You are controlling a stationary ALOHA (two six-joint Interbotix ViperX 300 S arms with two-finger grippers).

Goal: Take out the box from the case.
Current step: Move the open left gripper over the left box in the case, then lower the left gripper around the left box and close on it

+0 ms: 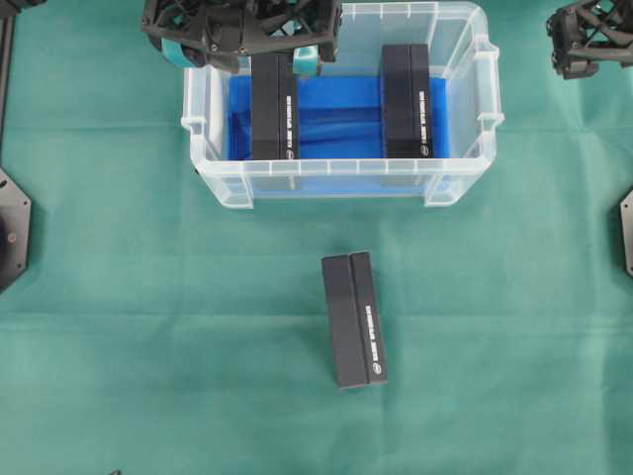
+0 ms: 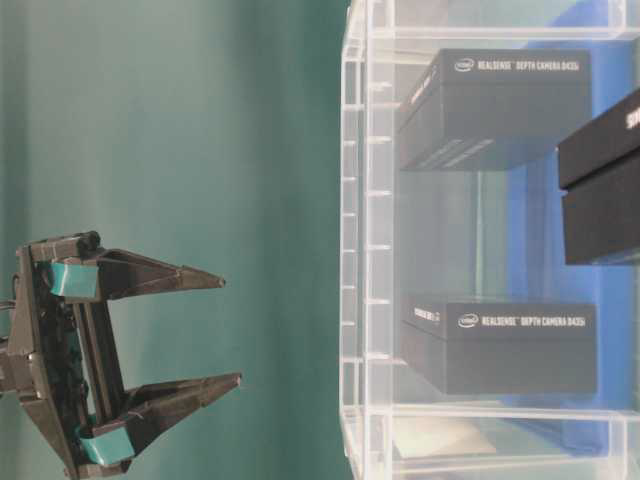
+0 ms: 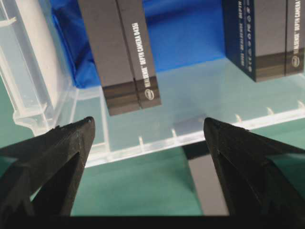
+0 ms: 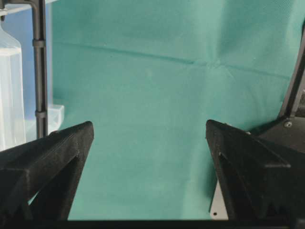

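Case: I see the clear plastic case near the far edge of the worktop, about midway between left and right. Its bottom is lined with a blue sheet.
Inside the case: two black boxes lie on the blue sheet, well apart. The left box is close to the left wall, the right box is close to the right wall. Both are long and point from the far wall to the near wall.
Outside the case: a third black box lies on the green worktop, near the middle, in front of the near wall of the case.
Left hand: my left hand is above the far left part of the case, pointing down, and its fingers are spread wide. Nothing is between them.
Left box and left hand: in the overhead view the hand covers the far end of the left box. In the left wrist view the box is below the hand, between the two fingers and nearer to the left one. I cannot tell if they touch.
Right hand: my right hand is at the far right corner of the worktop, outside the case, with fingers spread and holding nothing.
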